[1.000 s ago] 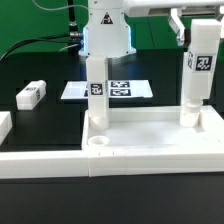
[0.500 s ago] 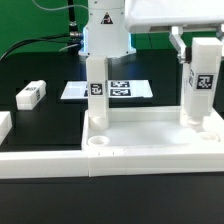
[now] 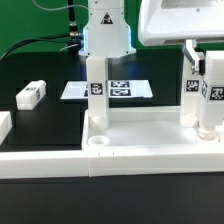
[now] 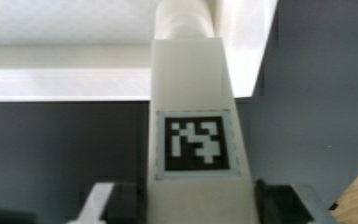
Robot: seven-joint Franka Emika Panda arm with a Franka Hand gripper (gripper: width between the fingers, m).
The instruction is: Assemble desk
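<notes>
The desk top, a white tray, lies at the front of the exterior view with an open round socket at its near left corner. One white tagged leg stands upright in the far left corner. My gripper comes down at the exterior view's right, shut on a second leg. That leg stands upright over the top's near right corner and shows two tagged faces. In the wrist view this leg fills the middle, and the dark fingers press on both its sides.
A loose tagged leg lies on the black table at the exterior view's left, with another white part at the left edge. The marker board lies behind the standing leg. A long low white wall runs along the front.
My gripper has come lower and shifted toward the exterior view's right with the leg.
</notes>
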